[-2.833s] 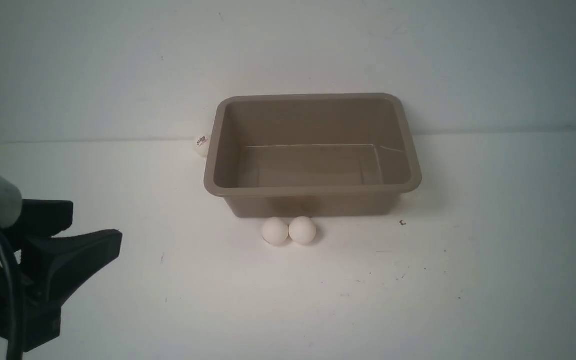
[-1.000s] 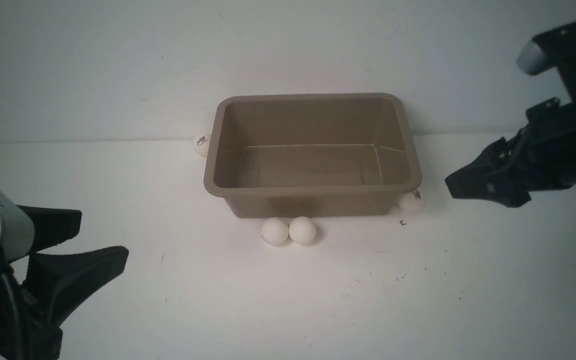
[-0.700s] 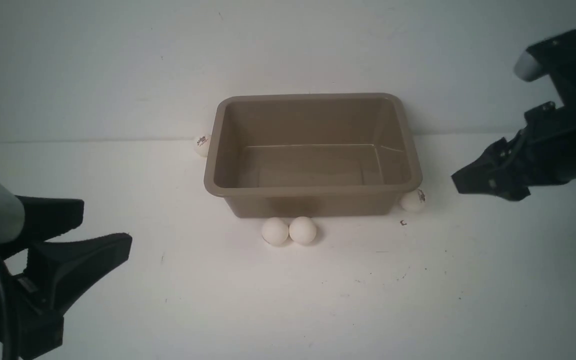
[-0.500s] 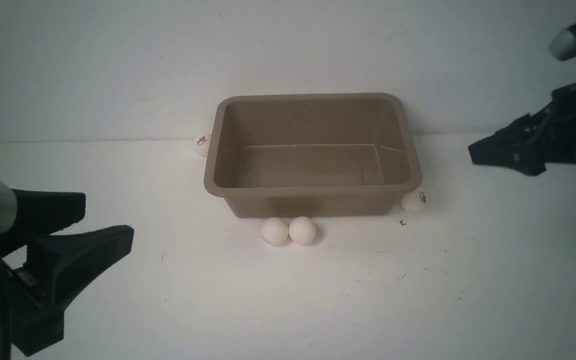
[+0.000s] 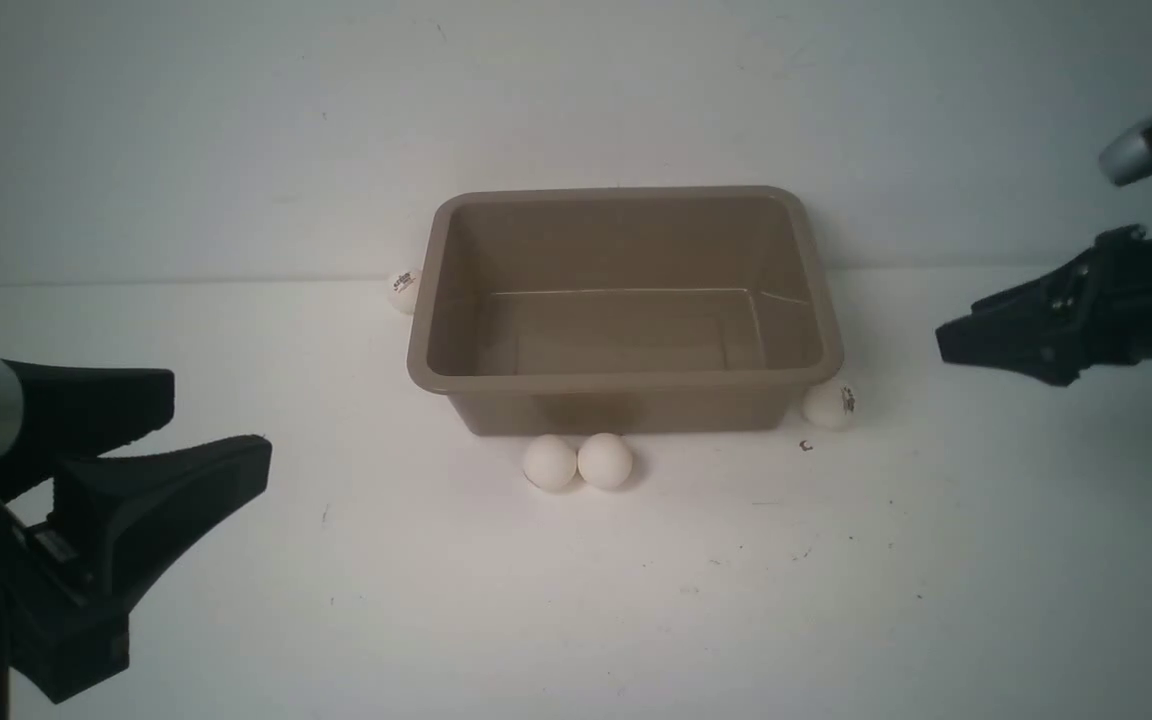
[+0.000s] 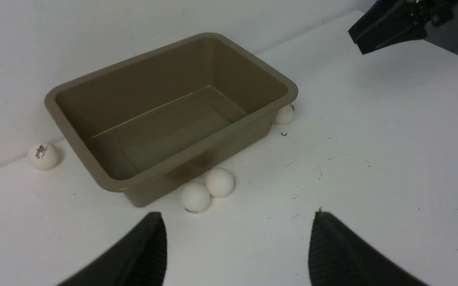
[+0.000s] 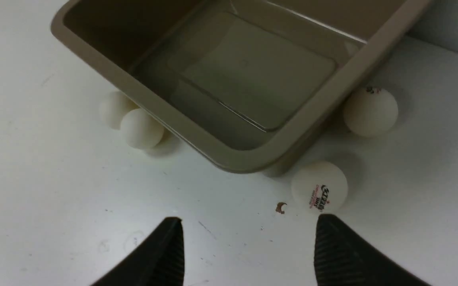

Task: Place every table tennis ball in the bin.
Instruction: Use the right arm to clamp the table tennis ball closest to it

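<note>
The left gripper (image 6: 239, 214) has its fingers open, tips well apart; it hangs to the left of the bin (image 5: 626, 383) and nearer the robot. The right gripper (image 7: 253, 217) also has its fingers open; it hangs to the right of the bin, apart from it. The bin stands upright on the table (image 5: 386, 600), its mouth facing up, and all five balls lie outside it. Two plain balls, the first (image 5: 550, 463) and the second (image 5: 605, 461), sit side by side just in front of the bin's near wall; the second is the one further right. A third ball (image 5: 828, 405), logo showing, lies by the bin's near right corner, partly under the rim's outline in the front view. A fourth ball (image 7: 371, 112) lies beside the bin's right wall, further back than the third, and shows in the right wrist view. A fifth ball (image 5: 404, 291), logo showing, lies beside the bin's left wall, toward its far end. Behind the bin rises a pale wall (image 5: 236, 130).
</note>
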